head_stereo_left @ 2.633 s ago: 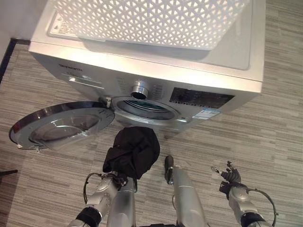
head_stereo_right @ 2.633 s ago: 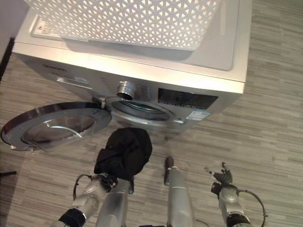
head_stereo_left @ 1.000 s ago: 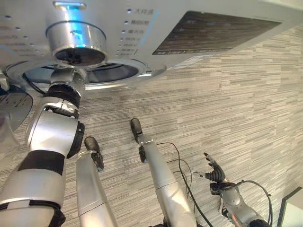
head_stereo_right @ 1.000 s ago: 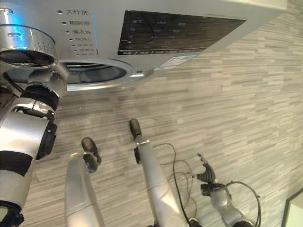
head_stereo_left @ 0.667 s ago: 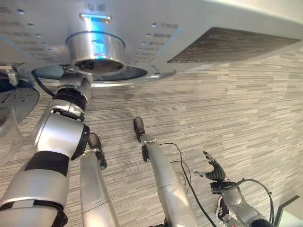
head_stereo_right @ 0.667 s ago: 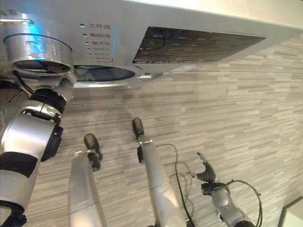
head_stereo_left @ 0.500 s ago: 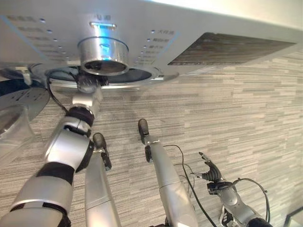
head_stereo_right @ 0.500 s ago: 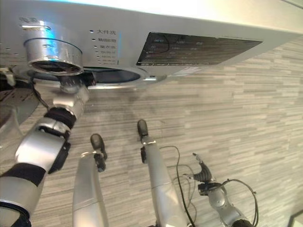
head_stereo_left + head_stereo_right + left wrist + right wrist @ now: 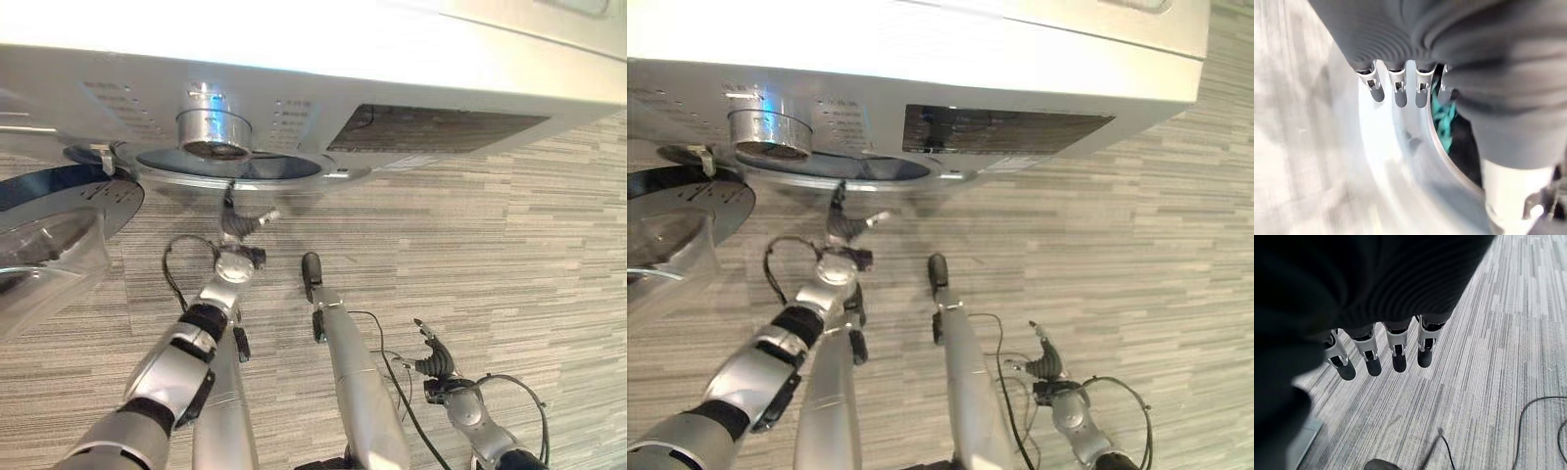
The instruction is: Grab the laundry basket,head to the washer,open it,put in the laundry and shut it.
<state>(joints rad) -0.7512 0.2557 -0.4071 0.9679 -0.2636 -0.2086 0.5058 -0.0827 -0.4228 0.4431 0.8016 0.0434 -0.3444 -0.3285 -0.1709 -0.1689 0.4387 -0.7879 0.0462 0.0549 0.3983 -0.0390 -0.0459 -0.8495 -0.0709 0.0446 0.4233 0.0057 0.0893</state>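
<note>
Looking down past the front edge of the washer (image 9: pixel 294 69), the head views show its round door (image 9: pixel 59 220) swung wide open to the robot's left, the glass bowl of the door facing the robot. The drum opening (image 9: pixel 235 164) sits just under the silver dial (image 9: pixel 214 127), with the dark display panel (image 9: pixel 441 127) further to the right. From above, the inside of the drum looks dark and its contents cannot be made out.

The left hand (image 9: pixel 235 223) hangs just below the rim of the opening, fingers straight and spread, holding nothing. Its wrist view looks along the dark-tipped fingers (image 9: pixel 1396 95) over the pale rim of the opening (image 9: pixel 1400 161) into the drum, where the laundry (image 9: pixel 1457 134) lies: a dark mass with a streak of teal cloth (image 9: pixel 1445 120) at its edge. It seems to be one dark garment bunched with something teal, though the close view is too soft to be sure.

The right hand (image 9: pixel 431 354) hangs low at the robot's right side, well apart from the washer, over the striped grey floor (image 9: pixel 509 255). In its wrist view the fingers (image 9: pixel 1396 355) are extended and relaxed above the floor, empty.
</note>
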